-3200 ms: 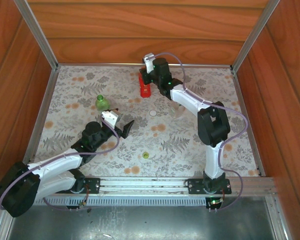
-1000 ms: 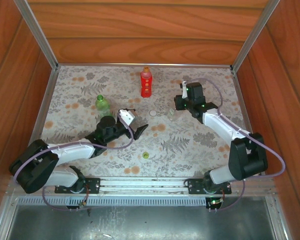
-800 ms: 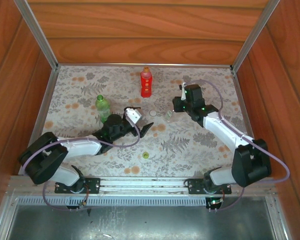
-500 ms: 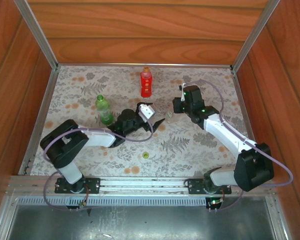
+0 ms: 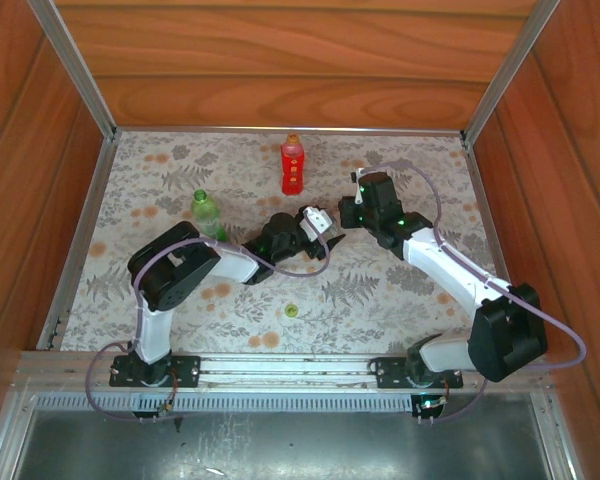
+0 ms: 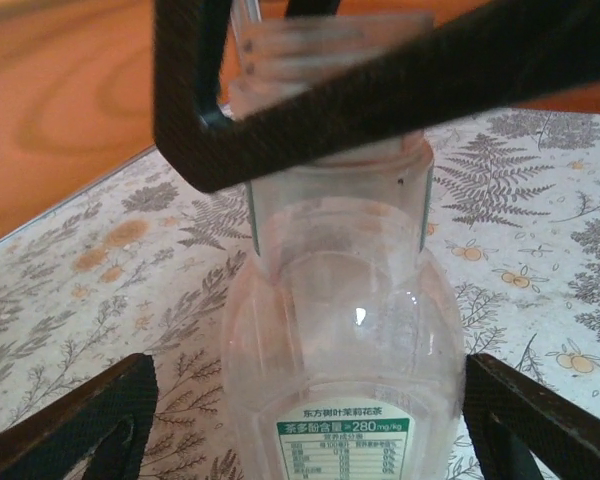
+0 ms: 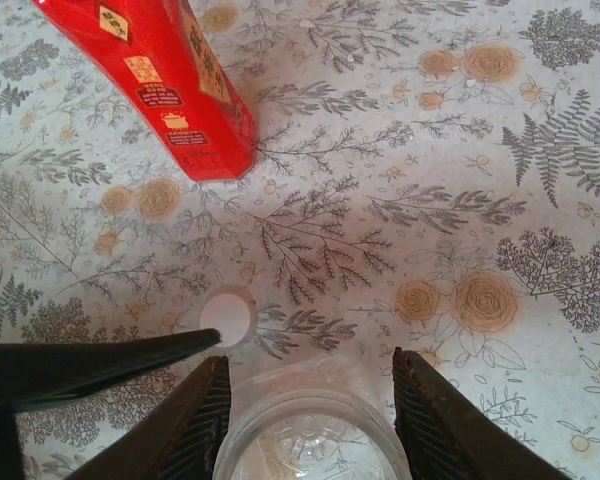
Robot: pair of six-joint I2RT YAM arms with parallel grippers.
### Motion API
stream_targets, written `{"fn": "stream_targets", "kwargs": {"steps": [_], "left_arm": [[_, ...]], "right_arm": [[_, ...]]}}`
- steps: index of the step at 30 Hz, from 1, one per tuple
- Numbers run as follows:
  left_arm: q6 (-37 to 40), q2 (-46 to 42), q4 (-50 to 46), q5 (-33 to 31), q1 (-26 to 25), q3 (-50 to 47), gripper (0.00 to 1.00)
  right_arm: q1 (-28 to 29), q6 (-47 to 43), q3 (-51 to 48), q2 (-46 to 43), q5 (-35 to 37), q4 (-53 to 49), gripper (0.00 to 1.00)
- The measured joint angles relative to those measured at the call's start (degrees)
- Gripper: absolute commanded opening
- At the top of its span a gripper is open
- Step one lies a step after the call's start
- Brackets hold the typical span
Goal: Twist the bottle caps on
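The short clear bottle [image 6: 340, 300] stands upright and uncapped at mid-table. My right gripper [image 7: 310, 360] is shut on its neck from above, and its open mouth [image 7: 310, 440] lies between the fingers. My left gripper [image 6: 308, 370] is open around the bottle's body; the right finger is at its wall and the left finger stands apart. The white cap [image 7: 226, 316] lies flat beside the bottle. A yellow-green cap [image 5: 292, 311] lies nearer the front. The red bottle [image 5: 292, 168] carries its orange cap [image 5: 293, 140]. The green bottle [image 5: 206, 212] stands at the left.
Both arms meet over the middle of the flower-print cloth [image 5: 400, 290], the left gripper [image 5: 328, 236] next to the right gripper [image 5: 348, 215]. Wooden walls and metal rails [image 5: 80, 240] fence the table. The red bottle [image 7: 160, 80] stands close behind the right fingers.
My left arm has swung right, past the green bottle, and put its jaws around the clear bottle, narrowing them. My right gripper has drifted slightly left with the bottle's neck in it.
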Motion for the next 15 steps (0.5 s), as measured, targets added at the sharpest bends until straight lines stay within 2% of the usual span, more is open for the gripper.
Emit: {"fn": "stream_targets", "kwargs": {"steps": [12, 15], "left_arm": [[0.66, 2.54, 0.02, 0.31, -0.02, 2.56, 0.52], [0.57, 2.56, 0.00, 0.50, -0.02, 2.56, 0.51]], "right_arm": [[0.02, 0.83, 0.00, 0.24, -0.68, 0.63, 0.38], [0.02, 0.85, 0.00, 0.37, -0.74, 0.76, 0.39]]}}
